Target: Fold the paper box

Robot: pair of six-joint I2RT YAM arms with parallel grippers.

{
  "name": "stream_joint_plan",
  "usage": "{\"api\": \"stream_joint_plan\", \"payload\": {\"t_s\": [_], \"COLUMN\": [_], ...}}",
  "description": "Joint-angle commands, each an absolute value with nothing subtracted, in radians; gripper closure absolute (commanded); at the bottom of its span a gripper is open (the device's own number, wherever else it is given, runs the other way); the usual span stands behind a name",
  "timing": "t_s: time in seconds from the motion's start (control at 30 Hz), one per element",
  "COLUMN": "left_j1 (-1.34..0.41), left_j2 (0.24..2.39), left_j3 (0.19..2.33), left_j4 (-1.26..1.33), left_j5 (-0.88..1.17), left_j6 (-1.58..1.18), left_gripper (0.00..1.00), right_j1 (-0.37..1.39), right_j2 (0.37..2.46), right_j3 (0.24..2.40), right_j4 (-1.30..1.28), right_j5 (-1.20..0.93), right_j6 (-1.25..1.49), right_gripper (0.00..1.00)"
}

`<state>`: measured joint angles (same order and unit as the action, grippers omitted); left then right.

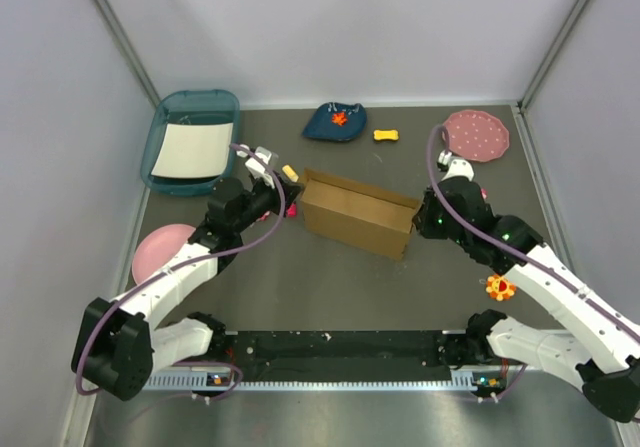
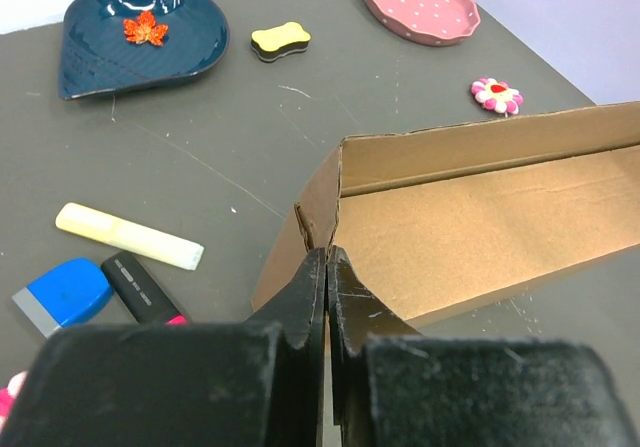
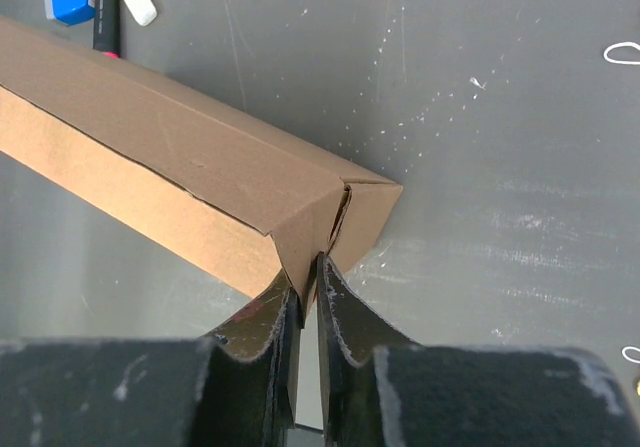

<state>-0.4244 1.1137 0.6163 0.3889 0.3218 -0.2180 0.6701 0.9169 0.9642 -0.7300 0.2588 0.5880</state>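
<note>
- Brown corrugated cardboard box (image 1: 358, 212) mid-table, left gripper (image 2: 327, 257) at its left end, right gripper (image 3: 310, 267) at its right end.
- Teal plastic tray (image 1: 200, 102) in far-left corner; white paper sheet (image 1: 192, 149) in it.
- Dark blue shallow dish (image 1: 335, 122) behind box; yellow bone-shaped block (image 1: 386, 135) just right of dish.
- Pink dotted round plate (image 1: 476, 135) in far-right corner.

A: Light?
B: Bright, even, from overhead; only a soft shadow beside the paper box (image 1: 358, 215)
A: Sharpness?
B: Wrist views blur at the near fingers (image 2: 295, 312); walls (image 1: 60, 167) lean outward in the top view
</note>
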Motion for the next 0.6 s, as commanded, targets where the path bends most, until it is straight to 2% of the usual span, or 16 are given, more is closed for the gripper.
{"api": "stream_joint_plan", "payload": {"t_s": [0.0,0.2,0.37,0.57], "left_j1": [-0.433,-0.442,-0.452,-0.506], "left_j2": [1.098,1.089,1.051,0.999], "left_j3": [0.615,0.592,0.571,0.565], "left_j4": [0.384,0.362,0.333,0.256], "left_j5": [0.339,0.316,0.287,0.189], "left_j6": [-0.265,-0.314,-0.336,-0.334], "left_gripper": [1.0,1.0,1.0,1.0], "right_j1": [0.686,0.686,0.686,0.686], "right_j2": [0.936,0.966,0.977,0.989], "right_j3": [1.009,1.014,0.999,0.991], "right_j4": [-0.692,-0.687,-0.683,-0.667], "right_j5": [0.265,0.301,0.313,0.301], "right_j6": [0.604,0.6,0.607,0.63], "right_gripper": [0.91,0.93,1.0,1.0]}}
